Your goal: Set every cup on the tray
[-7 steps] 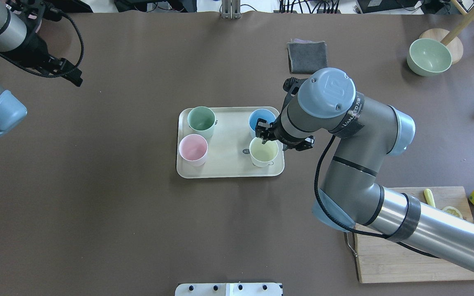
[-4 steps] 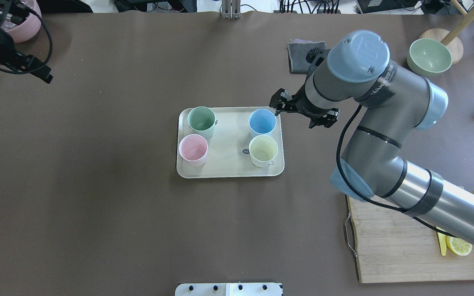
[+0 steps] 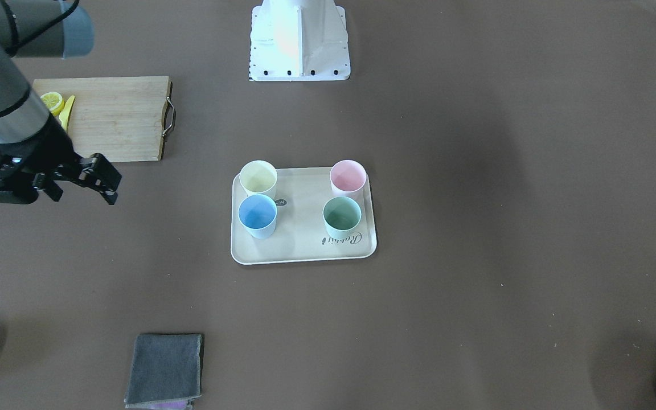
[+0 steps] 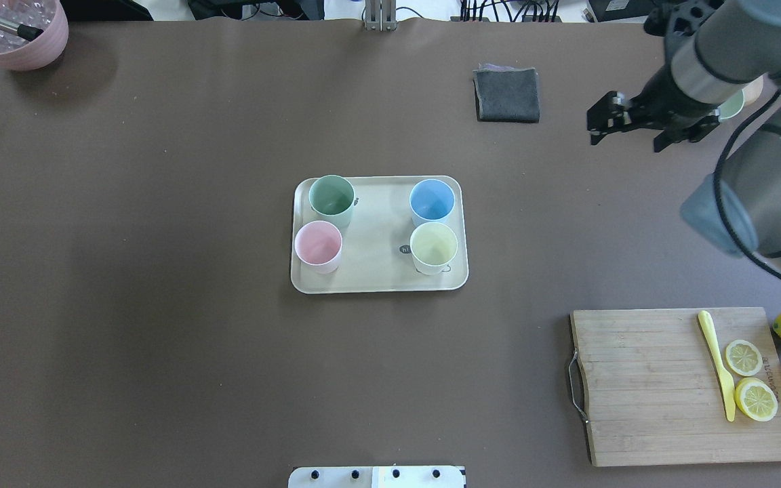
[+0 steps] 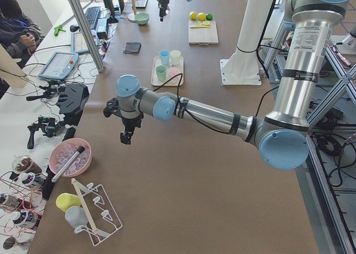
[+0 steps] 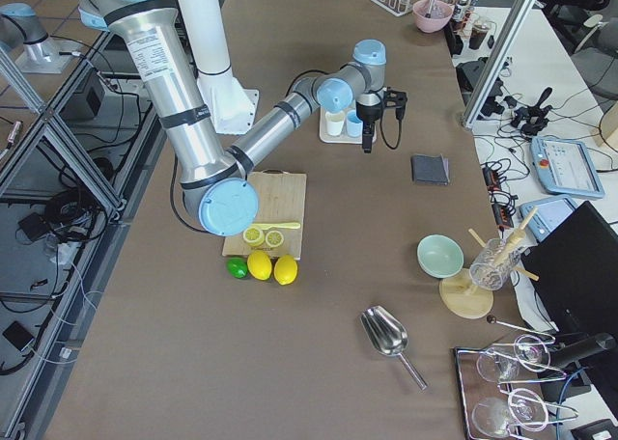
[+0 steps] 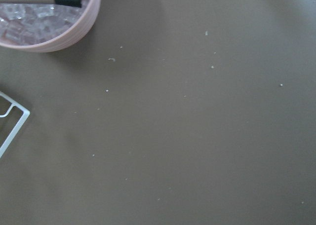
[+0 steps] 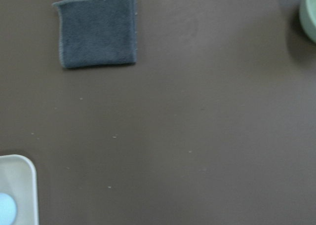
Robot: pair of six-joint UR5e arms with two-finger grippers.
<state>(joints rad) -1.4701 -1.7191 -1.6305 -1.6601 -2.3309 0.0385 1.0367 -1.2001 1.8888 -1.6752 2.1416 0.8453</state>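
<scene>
Four matte tapered plastic cups (image 4: 434, 247) seated on cream rectangular rimmed tray (image 4: 377, 285) | judged light, stiff; rim-wall pinch advised | right end effector (image 4: 595, 125) parted, empty | left end effector (image 5: 126, 138) empty; whether parted cannot be told

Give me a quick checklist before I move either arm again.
1. Four cups on tray: ok. The green cup, blue cup, pink cup and yellow cup stand upright inside the rim.
2. Right tool clear of tray: ok. It is well off to the side, carrying no cup.
3. Left tool clear of tray: ok. It is far away, near the pot.
4. Jaws open: ok for the right tool, cannot tell for the left.
</scene>
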